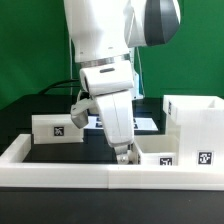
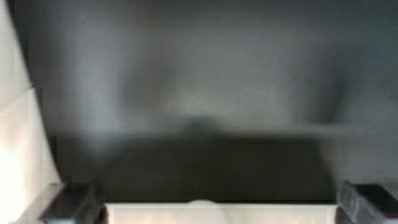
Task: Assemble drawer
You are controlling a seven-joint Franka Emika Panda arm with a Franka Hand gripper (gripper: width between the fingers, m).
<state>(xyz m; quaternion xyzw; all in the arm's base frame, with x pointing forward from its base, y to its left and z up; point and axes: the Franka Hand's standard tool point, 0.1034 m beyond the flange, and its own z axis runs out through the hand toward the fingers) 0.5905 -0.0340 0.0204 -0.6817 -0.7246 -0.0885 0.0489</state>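
Observation:
My gripper (image 1: 124, 153) is low over the table, at the left end of a small white drawer tray (image 1: 157, 157) that bears a black-and-white tag and lies against the front rail. In the wrist view the gripper (image 2: 221, 206) is open: its dark fingers (image 2: 71, 205) stand wide apart on either side of that tray's white wall (image 2: 222, 214), close to it. A second tagged tray (image 1: 55, 128) lies at the exterior view's left. The tall boxy shell (image 1: 195, 118) stands at the exterior view's right, just past the first tray.
A long low white border rail (image 1: 80, 176) runs along the front of the black table. The marker board (image 1: 147, 122) lies flat behind the arm. A green wall is at the back.

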